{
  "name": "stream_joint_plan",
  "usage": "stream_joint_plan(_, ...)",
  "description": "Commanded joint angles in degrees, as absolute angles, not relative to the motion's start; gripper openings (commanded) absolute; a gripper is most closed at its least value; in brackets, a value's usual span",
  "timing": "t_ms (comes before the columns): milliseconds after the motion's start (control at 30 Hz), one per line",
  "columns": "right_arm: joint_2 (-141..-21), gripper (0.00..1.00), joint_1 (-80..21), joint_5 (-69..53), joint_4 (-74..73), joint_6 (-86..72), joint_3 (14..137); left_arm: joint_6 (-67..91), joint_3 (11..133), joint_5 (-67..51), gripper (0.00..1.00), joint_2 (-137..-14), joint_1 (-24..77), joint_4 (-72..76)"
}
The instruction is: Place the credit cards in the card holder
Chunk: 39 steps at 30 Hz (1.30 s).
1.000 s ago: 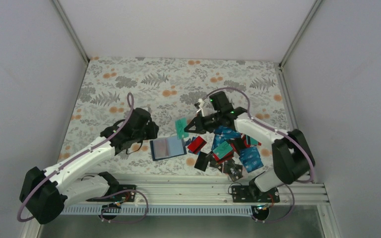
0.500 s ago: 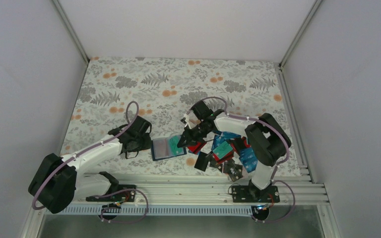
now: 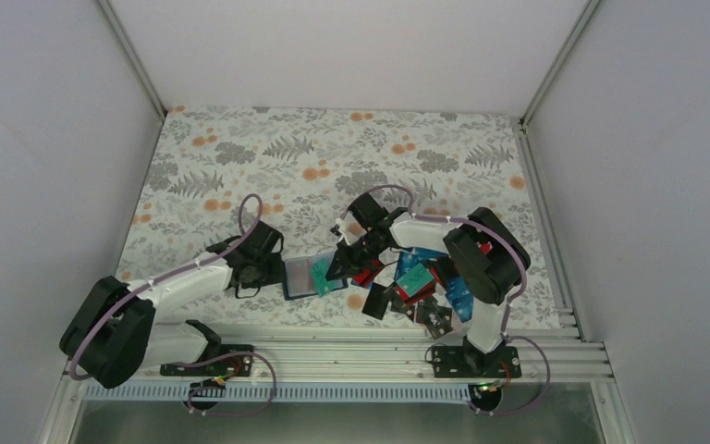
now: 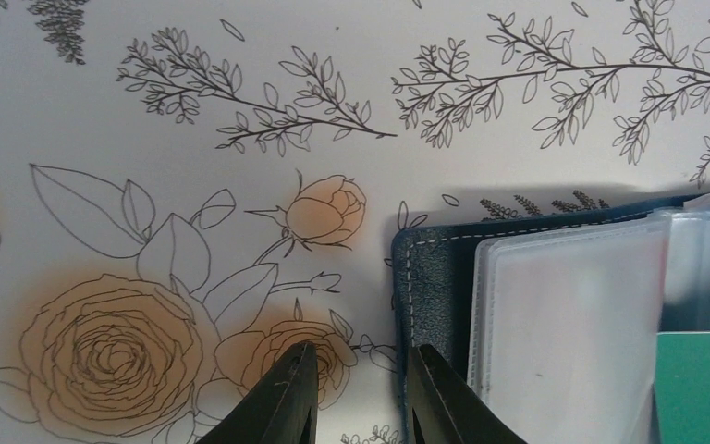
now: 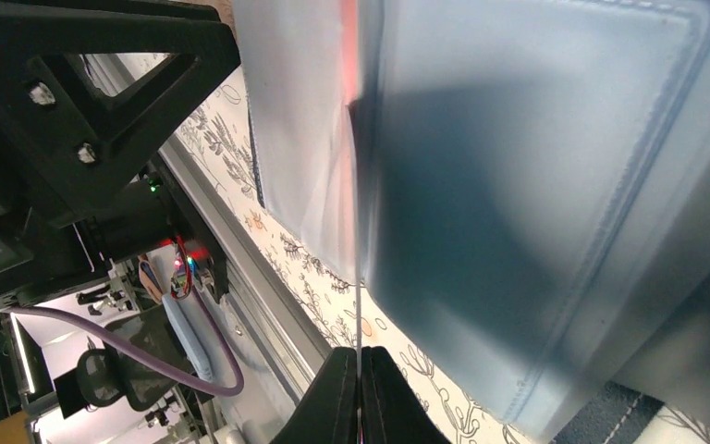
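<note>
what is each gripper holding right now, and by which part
Right gripper pinches a teal card by its edge, the far end over the open card holder. Left gripper is open and holds nothing; one finger sits at the holder's edge.

the left arm [image 3: 180, 282] and right arm [image 3: 422, 225] have white links with bulky black joints. a purple cable [image 5: 102, 331] runs along each. fingers [image 4: 282, 402] are black, tapered; a black bracket [image 5: 102, 102] at the right wrist bears small screws.

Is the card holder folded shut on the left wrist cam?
No, the card holder lies open, its clear sleeves exposed beside the navy cover.
</note>
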State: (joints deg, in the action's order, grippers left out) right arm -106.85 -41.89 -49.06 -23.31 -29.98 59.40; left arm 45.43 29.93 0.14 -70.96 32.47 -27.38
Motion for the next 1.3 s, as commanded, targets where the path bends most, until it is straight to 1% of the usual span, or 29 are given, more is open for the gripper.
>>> stream_joint_plan(0,-108.10,0.04,-42.54,-49.20,-21.74,-30.15,60.45,44.82,29.38,-1.29,0.25,-71.57,32.17,-25.02)
stream_joint_plan(867,-111.36,0.04,-42.67,-51.30,-18.19,-32.00,63.15,44.30,27.64,-3.57,0.24,-73.79,32.12,-22.11)
stream_joint_plan(1267,-112.18,0.04,-43.27,-49.99,-10.13,-38.50,59.63,44.65,27.38,-4.39,0.23,-73.73,32.17,-21.64)
